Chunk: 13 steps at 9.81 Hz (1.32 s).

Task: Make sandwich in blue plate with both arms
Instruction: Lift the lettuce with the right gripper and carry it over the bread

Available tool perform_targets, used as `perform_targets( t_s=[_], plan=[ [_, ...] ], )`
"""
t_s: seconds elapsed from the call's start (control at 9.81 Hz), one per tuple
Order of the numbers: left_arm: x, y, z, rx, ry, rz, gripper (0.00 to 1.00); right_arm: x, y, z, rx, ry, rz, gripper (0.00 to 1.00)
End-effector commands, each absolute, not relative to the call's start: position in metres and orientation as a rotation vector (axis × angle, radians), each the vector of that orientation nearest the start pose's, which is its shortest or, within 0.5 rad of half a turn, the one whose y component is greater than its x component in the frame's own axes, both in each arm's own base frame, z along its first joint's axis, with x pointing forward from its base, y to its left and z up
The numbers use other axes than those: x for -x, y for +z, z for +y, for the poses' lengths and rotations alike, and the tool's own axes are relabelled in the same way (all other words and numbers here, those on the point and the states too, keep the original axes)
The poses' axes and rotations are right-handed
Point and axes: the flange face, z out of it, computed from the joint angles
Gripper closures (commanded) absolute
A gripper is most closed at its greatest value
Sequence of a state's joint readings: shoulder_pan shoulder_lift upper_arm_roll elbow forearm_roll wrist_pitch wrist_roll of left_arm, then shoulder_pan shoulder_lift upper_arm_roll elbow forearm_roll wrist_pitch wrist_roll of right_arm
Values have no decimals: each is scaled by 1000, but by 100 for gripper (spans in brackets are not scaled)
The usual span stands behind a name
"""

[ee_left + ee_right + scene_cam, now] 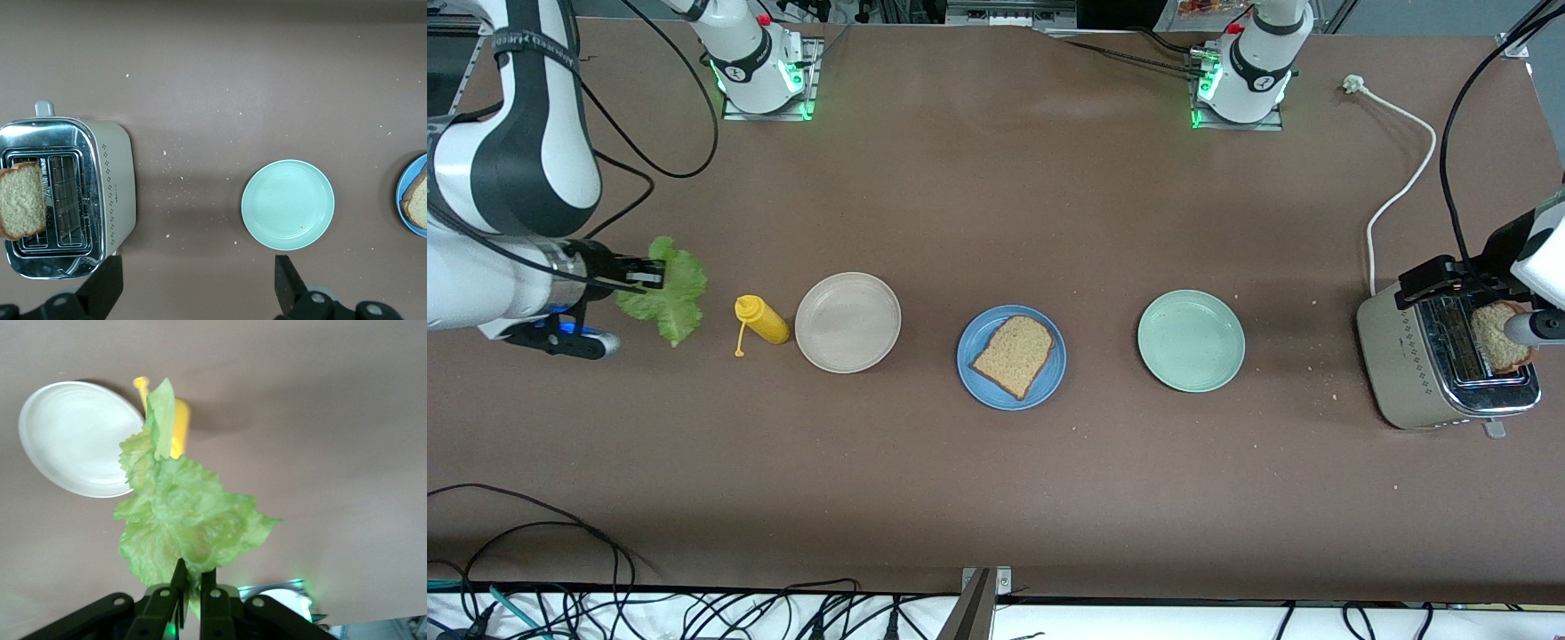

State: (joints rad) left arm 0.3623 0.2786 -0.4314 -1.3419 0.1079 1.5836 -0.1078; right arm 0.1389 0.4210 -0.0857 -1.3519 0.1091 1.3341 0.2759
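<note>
One brown bread slice lies on the blue plate at the table's middle. A second slice stands up out of the toaster's slot; it also shows in the left wrist view. My right gripper is shut on the crinkled green lettuce leaf and holds it over the table toward the right arm's end, beside the mustard bottle. In the right wrist view the gripper pinches the leaf at its base. My left gripper is open and empty over the table beside the toaster.
A yellow mustard bottle lies beside a beige-white plate. A pale mint-green plate sits between the blue plate and the silver toaster. A white power cable trails from the toaster. Crumbs are scattered near the toaster.
</note>
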Motion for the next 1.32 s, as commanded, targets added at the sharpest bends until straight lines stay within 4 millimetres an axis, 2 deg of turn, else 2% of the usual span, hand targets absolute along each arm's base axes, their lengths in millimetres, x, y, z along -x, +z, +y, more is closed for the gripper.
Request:
perform_targets(
  t_s=[0.0, 0.2, 0.41, 0.51, 0.61, 0.71, 0.82, 0.92, 1.02, 1.12, 1.22],
  plan=[
    [-630, 588, 6, 3151, 27, -50, 0, -625, 467, 120, 2921, 700, 457, 89],
    [-630, 588, 6, 3151, 27, -52, 0, -618, 471, 196, 2931, 607, 504, 89],
    [-630, 588, 6, 3151, 27, -52, 0, -592, 464, 293, 2981, 530, 501, 89],
    [-630, 588, 6, 3151, 27, -52, 0, -582, 453, 332, 2991, 496, 438, 89],
    [-630, 588, 7, 3151, 27, -52, 0, -579, 441, 359, 2982, 437, 412, 88],
    [-630, 588, 8, 3151, 27, -55, 0, -576, 425, 387, 2966, 376, 487, 88],
    [-630, 588, 7, 3151, 27, -52, 0, -576, 398, 412, 2939, 333, 640, 88],
    [-630, 588, 6, 3151, 27, -50, 0, -573, 360, 441, 2916, 279, 756, 88],
    [-630, 588, 7, 3151, 27, -52, 0, -582, 323, 451, 2864, 216, 871, 88],
    [-630, 588, 7, 3151, 27, -52, 0, -588, 300, 458, 2804, 160, 961, 88],
    [-630, 588, 7, 3151, 27, -55, 0, -585, 284, 474, 2742, 117, 1050, 88]
  ],
)
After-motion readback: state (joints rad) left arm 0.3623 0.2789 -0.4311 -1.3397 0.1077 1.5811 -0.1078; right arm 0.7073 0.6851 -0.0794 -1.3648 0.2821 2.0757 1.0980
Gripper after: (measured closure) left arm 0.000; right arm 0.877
